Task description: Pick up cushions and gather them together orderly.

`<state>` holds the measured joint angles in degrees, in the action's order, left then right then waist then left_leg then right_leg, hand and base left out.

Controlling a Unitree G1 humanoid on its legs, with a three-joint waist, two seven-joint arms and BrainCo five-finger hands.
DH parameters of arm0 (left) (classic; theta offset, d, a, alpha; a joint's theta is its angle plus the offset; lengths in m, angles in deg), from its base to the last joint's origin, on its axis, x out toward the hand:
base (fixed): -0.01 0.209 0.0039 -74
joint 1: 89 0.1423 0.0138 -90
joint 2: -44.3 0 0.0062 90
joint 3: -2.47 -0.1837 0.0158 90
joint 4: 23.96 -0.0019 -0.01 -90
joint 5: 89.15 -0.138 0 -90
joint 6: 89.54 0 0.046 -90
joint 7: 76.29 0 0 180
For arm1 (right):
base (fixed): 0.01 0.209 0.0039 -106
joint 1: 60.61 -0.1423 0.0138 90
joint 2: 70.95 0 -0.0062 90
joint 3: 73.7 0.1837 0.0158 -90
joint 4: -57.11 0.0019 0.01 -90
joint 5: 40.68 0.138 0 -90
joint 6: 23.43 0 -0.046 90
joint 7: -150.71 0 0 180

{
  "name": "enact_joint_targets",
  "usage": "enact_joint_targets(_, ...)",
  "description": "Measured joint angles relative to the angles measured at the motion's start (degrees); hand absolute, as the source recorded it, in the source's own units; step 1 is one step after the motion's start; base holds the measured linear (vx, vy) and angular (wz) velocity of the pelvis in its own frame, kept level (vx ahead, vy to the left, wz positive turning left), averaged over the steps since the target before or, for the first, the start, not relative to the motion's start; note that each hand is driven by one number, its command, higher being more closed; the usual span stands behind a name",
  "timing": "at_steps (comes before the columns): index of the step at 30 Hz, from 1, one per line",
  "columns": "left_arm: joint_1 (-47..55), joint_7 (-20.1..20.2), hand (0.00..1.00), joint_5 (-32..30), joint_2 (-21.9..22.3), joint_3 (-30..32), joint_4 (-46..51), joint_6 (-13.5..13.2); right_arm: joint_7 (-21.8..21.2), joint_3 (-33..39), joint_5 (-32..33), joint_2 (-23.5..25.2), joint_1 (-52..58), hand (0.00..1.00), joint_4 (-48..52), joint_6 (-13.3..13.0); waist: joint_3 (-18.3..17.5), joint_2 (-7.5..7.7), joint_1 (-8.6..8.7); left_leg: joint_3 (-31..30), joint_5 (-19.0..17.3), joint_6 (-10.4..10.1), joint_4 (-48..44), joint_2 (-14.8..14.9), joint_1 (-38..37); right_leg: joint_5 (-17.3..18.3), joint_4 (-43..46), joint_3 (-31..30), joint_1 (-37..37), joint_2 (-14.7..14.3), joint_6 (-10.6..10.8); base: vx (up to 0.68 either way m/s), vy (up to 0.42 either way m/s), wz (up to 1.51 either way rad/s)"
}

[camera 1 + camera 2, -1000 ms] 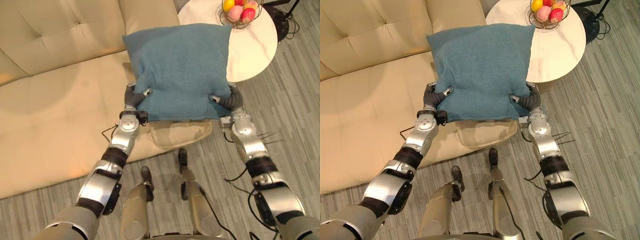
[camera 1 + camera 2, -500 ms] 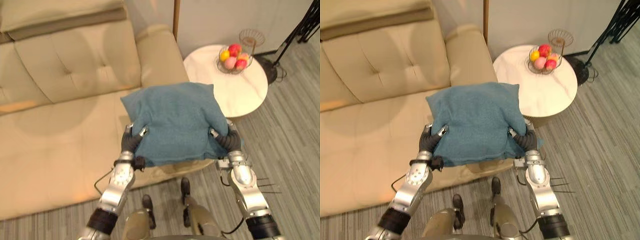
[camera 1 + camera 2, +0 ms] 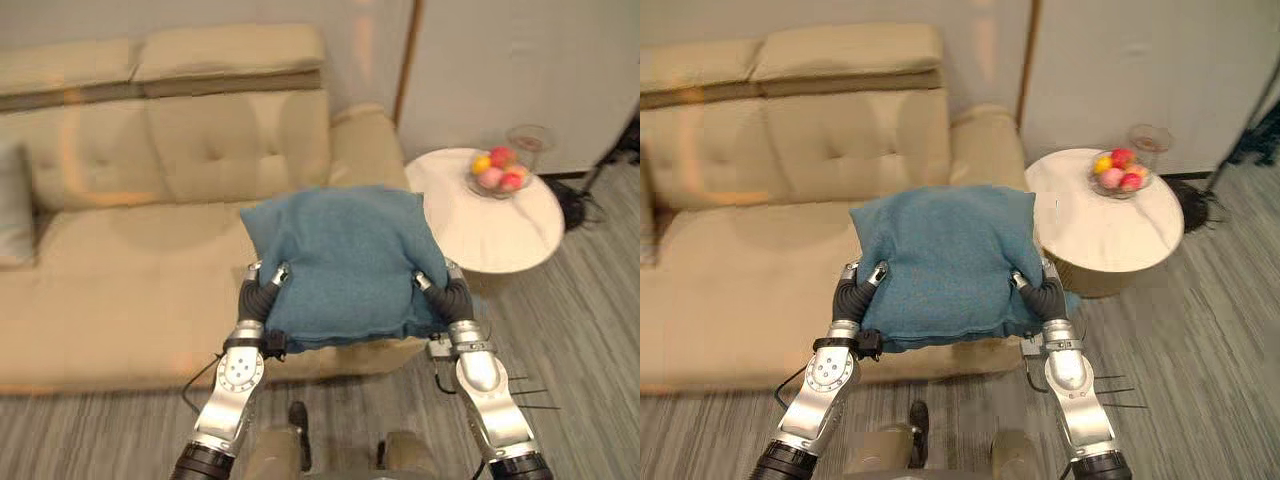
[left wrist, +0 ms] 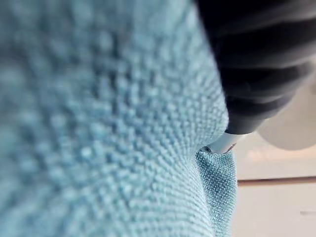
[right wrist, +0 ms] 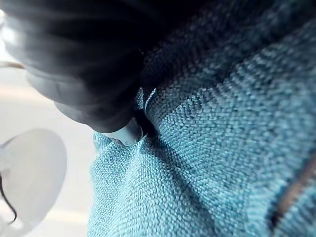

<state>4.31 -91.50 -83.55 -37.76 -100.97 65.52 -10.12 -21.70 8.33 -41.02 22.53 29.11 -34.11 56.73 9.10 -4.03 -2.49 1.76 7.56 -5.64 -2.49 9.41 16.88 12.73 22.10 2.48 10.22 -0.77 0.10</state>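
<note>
Head views: one blue cushion [image 3: 345, 260] hangs above the front edge of the sofa [image 3: 130, 290], the left hand [image 3: 258, 295] and right hand [image 3: 452, 298] each clenched on a near corner. One pale cushion [image 3: 12, 205] leans at the sofa's far left. One round surface [image 3: 500, 235] carries one fruit bowl [image 3: 500, 172]. Wrist views: blue weave lies tight against each hand.

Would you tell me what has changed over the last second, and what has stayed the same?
Mainly the camera tilted up, so more of the sofa now shows. The blue cushion looks tipped flatter than before. Nothing was released: left hand and right hand stay clamped on its near corners. Round table and fruit bowl stayed put.
</note>
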Motion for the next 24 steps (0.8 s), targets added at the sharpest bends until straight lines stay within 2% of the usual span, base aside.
enact_joint_targets(1,0.2,0.0,1.00,0.2,0.2,-0.2,0.0,0.1,0.0,0.1,0.0,0.2,0.2,1.00,-0.6,0.1,0.0,0.44,0.24,1.5,-2.4,-0.6,0.8,0.4,0.0,-0.7,-0.5,1.4,-0.1,0.3,-0.7,-0.38,-0.182,1.02)
enact_joint_targets(2,0.1,0.0,1.00,0.7,0.6,-1.1,0.0,0.2,0.1,0.9,0.0,0.1,0.1,1.00,-1.0,0.1,0.5,1.36,0.42,5.3,-5.8,-0.1,-1.0,0.5,1.4,-1.5,-1.4,4.1,0.1,2.0,-1.4,-0.35,-0.114,1.17)
enact_joint_targets(4,0.2,0.1,1.00,1.4,1.1,-2.9,0.0,0.2,0.7,2.1,0.0,0.2,0.2,1.00,-2.1,0.1,0.8,1.90,1.74,10.9,-6.6,1.8,-10.0,-0.2,2.5,-3.0,-3.1,7.1,0.0,4.8,-2.0,-0.32,-0.063,1.06)
enact_joint_targets(6,-0.1,0.2,1.00,1.6,1.5,-4.0,0.1,0.0,1.1,3.4,-0.1,0.3,0.3,1.00,-2.0,0.1,0.6,1.85,3.08,17.5,-9.6,4.9,-18.4,-0.3,-0.9,-6.4,-7.1,9.7,0.0,7.3,-1.5,-0.26,0.036,0.80)
enact_joint_targets(7,-0.1,0.3,1.00,1.6,1.7,-4.1,0.1,0.0,1.1,3.6,-0.1,0.3,0.3,1.00,-1.9,0.1,0.4,1.49,3.39,18.3,-10.3,4.8,-18.4,-0.3,-2.2,-7.1,-8.2,10.2,-0.2,7.6,-1.4,-0.24,0.113,0.63)
enact_joint_targets(8,-0.1,0.3,1.00,1.7,2.4,-4.6,0.1,0.0,1.3,4.3,-0.2,0.4,0.5,1.00,-1.7,0.1,-0.1,0.87,3.86,19.2,-12.0,3.3,-15.1,-0.5,-6.4,-8.5,-10.7,11.1,-0.2,7.5,-0.5,-0.14,0.085,0.49)
enact_joint_targets(9,-0.2,0.4,1.00,1.7,2.8,-4.7,0.0,0.0,1.3,4.9,-0.3,0.5,0.5,1.00,-1.7,0.1,-0.6,0.16,4.18,19.0,-12.7,2.5,-11.2,-0.6,-8.6,-9.1,-11.8,11.5,-0.1,7.2,0.3,-0.18,0.184,0.77)
enact_joint_targets(10,-1.1,0.7,1.00,1.7,3.0,-5.2,-0.8,0.0,1.6,6.0,-0.3,2.1,0.8,1.00,-1.7,0.2,-1.0,0.87,4.67,18.3,-10.7,2.2,-4.1,-2.4,-10.4,-11.1,-14.6,11.3,-0.2,7.3,1.4,-0.10,0.137,0.61)
enact_joint_targets(12,-0.9,0.7,1.00,1.7,2.4,-5.4,-1.2,0.0,1.8,6.3,-0.3,3.2,1.0,1.00,-1.7,0.2,-1.1,1.59,4.30,18.3,-10.5,3.1,-4.7,-2.9,-10.0,-13.7,-16.4,11.4,-0.9,7.7,1.9,-0.10,0.146,0.30)
enact_joint_targets(13,-0.2,0.8,1.00,2.3,2.1,-5.4,-1.3,0.1,1.8,6.3,-0.3,3.9,1.2,1.00,-1.7,0.2,-1.3,1.85,3.80,18.1,-11.4,4.4,-6.6,-3.4,-9.4,-15.5,-18.2,11.5,-2.1,8.0,2.9,-0.07,0.126,0.08)
enact_joint_targets(16,0.2,1.5,1.00,2.7,2.0,-5.4,-1.3,0.0,1.8,6.3,-0.3,4.1,1.4,1.00,-1.7,0.2,-1.3,1.96,3.05,18.1,-12.4,5.4,-8.1,-4.0,-8.5,-17.0,-19.9,11.6,-2.9,8.8,3.5,-0.06,0.113,0.05)
enact_joint_targets(20,0.9,2.1,1.00,2.7,1.8,-5.3,-1.3,0.0,1.6,6.2,-0.3,4.1,1.4,1.00,-1.6,0.2,-1.4,2.14,2.99,17.9,-14.5,6.1,-11.1,-4.3,-6.3,-17.4,-21.1,11.7,-2.6,9.3,4.0,-0.06,0.099,0.02)
enact_joint_targets(22,2.0,2.8,1.00,2.6,1.8,-4.6,-0.6,0.0,1.1,5.8,-0.4,4.1,1.3,1.00,-1.6,0.2,-1.6,2.36,3.00,17.9,-16.0,6.4,-12.9,-4.3,-5.3,-16.3,-19.2,11.6,-1.4,10.2,4.7,-0.01,0.110,-0.05)
enact_joint_targets(24,2.8,3.0,1.00,2.6,1.8,-4.4,0.2,0.1,1.0,5.6,-0.9,4.1,1.5,1.00,-1.7,0.2,-1.6,2.70,3.35,17.5,-18.6,7.3,-15.7,-5.4,-4.7,-11.7,-11.8,11.9,0.7,12.3,5.0,0.03,0.135,0.11)
